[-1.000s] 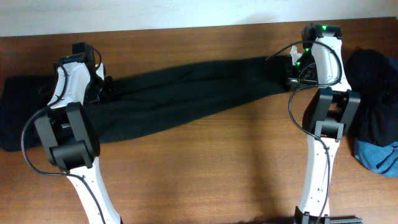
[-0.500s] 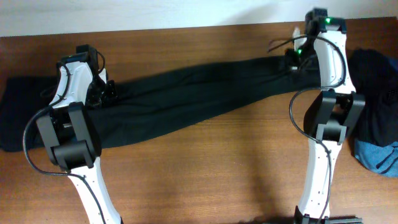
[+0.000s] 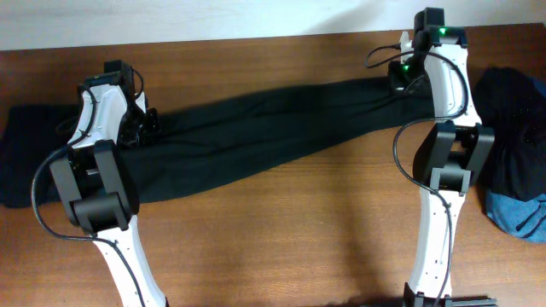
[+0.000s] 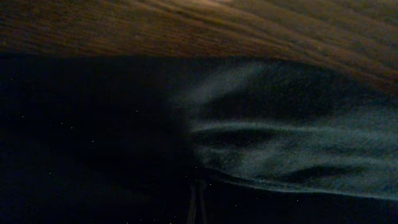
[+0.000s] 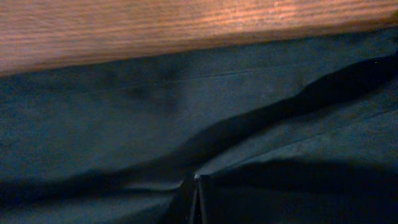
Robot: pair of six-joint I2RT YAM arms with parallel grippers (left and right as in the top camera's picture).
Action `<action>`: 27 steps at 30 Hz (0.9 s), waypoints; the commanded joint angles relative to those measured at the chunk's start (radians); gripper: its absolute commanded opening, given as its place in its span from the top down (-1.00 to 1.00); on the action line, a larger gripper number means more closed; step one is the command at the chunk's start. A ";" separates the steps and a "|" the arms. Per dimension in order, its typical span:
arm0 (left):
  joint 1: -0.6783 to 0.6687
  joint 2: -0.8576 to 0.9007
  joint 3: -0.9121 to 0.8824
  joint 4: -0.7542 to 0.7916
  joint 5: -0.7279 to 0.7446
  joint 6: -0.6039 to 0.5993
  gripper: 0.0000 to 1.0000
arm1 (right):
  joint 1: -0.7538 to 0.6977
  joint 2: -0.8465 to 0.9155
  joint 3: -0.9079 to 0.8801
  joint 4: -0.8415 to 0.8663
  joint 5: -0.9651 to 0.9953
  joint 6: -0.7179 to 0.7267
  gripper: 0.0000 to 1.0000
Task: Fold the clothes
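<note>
A long pair of black trousers [image 3: 264, 128] lies stretched across the wooden table from left to right. My left gripper [image 3: 147, 124] is shut on the trousers near their left part; in the left wrist view the closed fingertips [image 4: 196, 190] pinch dark fabric [image 4: 280, 137]. My right gripper [image 3: 399, 82] is shut on the trousers' right end near the far edge; in the right wrist view the closed fingertips [image 5: 198, 182] hold a fold of the cloth [image 5: 124, 112]. The trousers' wider end [image 3: 26, 153] spreads at the far left.
A heap of dark clothes [image 3: 512, 111] lies at the right edge, with a blue piece [image 3: 518, 215] at its front. Bare wood [image 3: 281, 230] fills the front half of the table between the two arm bases.
My right gripper has moved toward the far edge with the trousers' right end, pulling the cloth straighter. My left gripper has hardly moved.
</note>
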 commanded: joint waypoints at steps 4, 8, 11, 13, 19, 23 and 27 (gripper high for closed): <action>-0.006 0.010 -0.008 0.031 -0.021 0.034 0.92 | -0.014 0.055 -0.001 0.007 0.024 0.004 0.92; -0.006 0.010 -0.008 0.032 -0.021 0.040 0.92 | -0.015 0.066 -0.001 -0.021 0.024 0.004 0.92; -0.006 0.010 -0.008 0.031 -0.023 0.040 0.92 | -0.015 0.066 -0.001 -0.064 0.024 0.005 0.92; -0.005 0.010 -0.008 0.029 -0.023 0.040 0.92 | -0.015 0.066 -0.001 -0.100 0.024 0.005 0.92; -0.005 0.010 -0.008 -0.008 -0.023 0.040 0.92 | -0.015 0.073 -0.001 -0.211 0.027 0.005 0.92; -0.006 0.010 -0.008 -0.040 -0.023 0.040 0.93 | -0.015 0.073 -0.001 -0.283 0.027 0.006 0.92; -0.006 0.010 -0.008 -0.060 -0.022 0.040 0.95 | -0.015 0.073 -0.001 -0.359 0.027 0.020 0.92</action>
